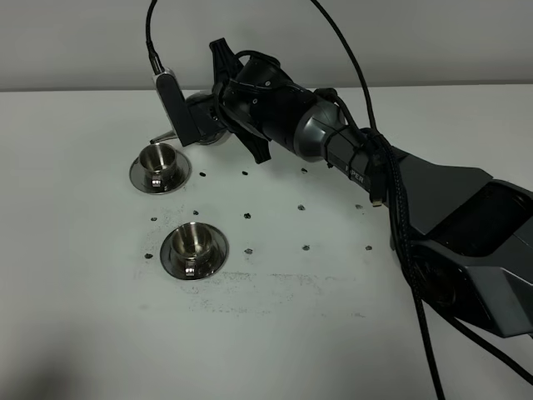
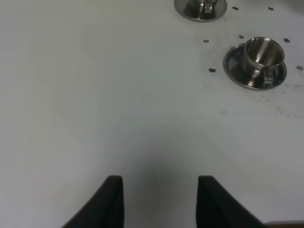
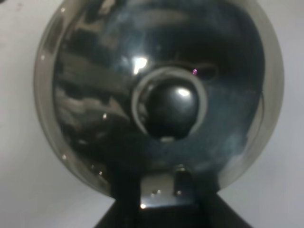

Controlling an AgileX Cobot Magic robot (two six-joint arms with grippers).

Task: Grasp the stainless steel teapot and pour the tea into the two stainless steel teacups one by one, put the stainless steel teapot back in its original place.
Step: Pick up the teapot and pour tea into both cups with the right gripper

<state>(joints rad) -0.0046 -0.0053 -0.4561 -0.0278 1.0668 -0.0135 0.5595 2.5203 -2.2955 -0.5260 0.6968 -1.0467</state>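
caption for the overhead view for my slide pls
Right arm holds the stainless steel teapot, spout toward the far teacup on the white table; the near teacup sits in front.

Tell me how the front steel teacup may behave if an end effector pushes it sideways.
The teacup looks rigid polished steel, so it would probably slide, not bend. Its wide saucer suggests tipping is unlikely, though whether the two are joined I cannot tell. The glossy surface may be slippery.

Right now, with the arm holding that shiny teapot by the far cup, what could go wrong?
The spout of the stainless steel teapot sits close to the far teacup, whose mouth is small; tea could splash onto the saucer or table. The right gripper grips only the handle, so the teapot might swivel.
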